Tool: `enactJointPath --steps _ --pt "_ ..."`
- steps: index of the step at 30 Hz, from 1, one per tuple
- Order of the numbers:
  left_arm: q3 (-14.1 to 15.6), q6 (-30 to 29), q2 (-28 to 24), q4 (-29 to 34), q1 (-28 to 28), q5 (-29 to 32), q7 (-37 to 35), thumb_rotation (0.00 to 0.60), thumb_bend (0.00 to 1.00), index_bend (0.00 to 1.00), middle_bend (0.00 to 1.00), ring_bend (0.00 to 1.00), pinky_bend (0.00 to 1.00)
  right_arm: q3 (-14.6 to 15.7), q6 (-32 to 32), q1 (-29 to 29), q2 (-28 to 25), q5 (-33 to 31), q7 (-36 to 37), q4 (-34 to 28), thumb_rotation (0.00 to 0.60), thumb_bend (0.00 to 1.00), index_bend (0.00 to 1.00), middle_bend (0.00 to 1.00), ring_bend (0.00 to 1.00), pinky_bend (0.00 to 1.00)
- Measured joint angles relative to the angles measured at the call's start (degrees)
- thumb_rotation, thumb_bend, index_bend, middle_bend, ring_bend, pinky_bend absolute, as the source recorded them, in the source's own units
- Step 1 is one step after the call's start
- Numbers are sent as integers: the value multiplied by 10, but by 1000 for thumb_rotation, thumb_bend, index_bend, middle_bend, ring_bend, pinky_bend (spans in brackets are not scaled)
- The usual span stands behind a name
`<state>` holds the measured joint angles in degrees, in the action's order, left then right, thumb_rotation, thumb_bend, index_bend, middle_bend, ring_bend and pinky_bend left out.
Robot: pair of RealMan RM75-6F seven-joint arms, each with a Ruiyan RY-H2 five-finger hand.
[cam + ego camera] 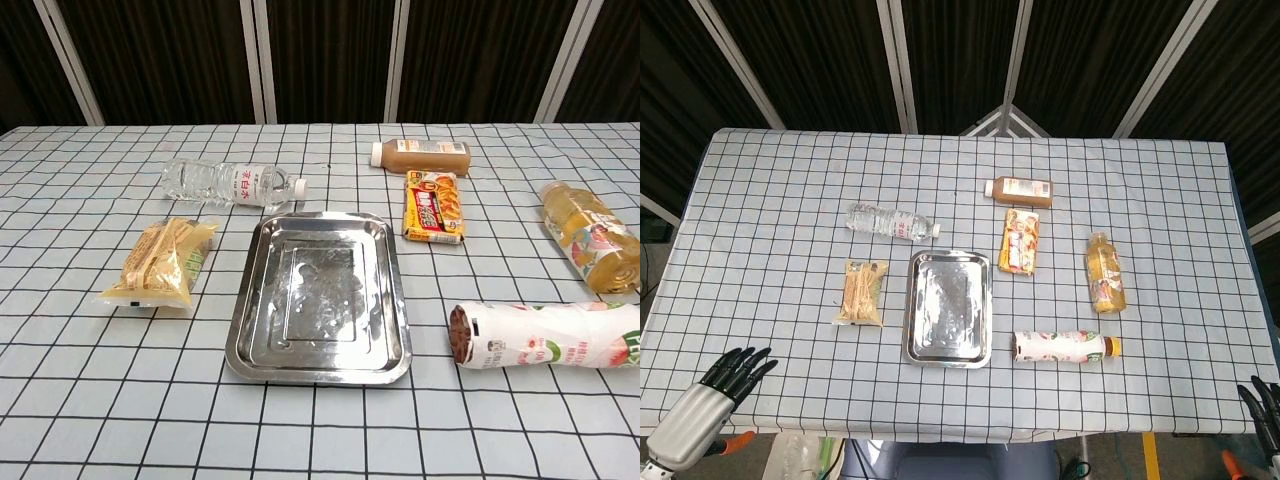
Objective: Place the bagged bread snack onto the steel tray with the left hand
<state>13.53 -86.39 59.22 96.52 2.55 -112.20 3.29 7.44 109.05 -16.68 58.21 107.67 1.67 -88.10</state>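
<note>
Left of the shiny steel tray (318, 362) lies the crinkly bagged bread snack (160, 264); left hand (728, 374) empty, fingers apart.

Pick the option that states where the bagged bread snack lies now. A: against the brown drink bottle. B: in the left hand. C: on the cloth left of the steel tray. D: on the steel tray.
C: the bagged bread snack lies flat on the checked cloth, left of the steel tray and apart from it, with nothing holding it.
</note>
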Motion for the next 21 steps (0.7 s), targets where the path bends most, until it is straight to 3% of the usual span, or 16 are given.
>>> enactJointPath --steps 6,12,17,21 --pt "-6 -6 9 -2 -5 1 25 600 109 0 0 0 67 2 1 0 -1 2 9 2 600 322 0 0 0 0" --pt "-37 3 51 -10 7 9 48 600 71 0 0 0 28 1 -14 7 -3 -3 10 -3 600 321 0 0 0 0" --pt "-74 75 84 -7 45 48 80 600 24 0 0 0 0 -7 -46 21 -7 -28 12 -15 600 322 0 0 0 0" --pt "-115 138 107 0 78 112 144 600 8 0 0 0 0 -22 -60 28 -5 -59 -7 -26 600 322 0 0 0 0"
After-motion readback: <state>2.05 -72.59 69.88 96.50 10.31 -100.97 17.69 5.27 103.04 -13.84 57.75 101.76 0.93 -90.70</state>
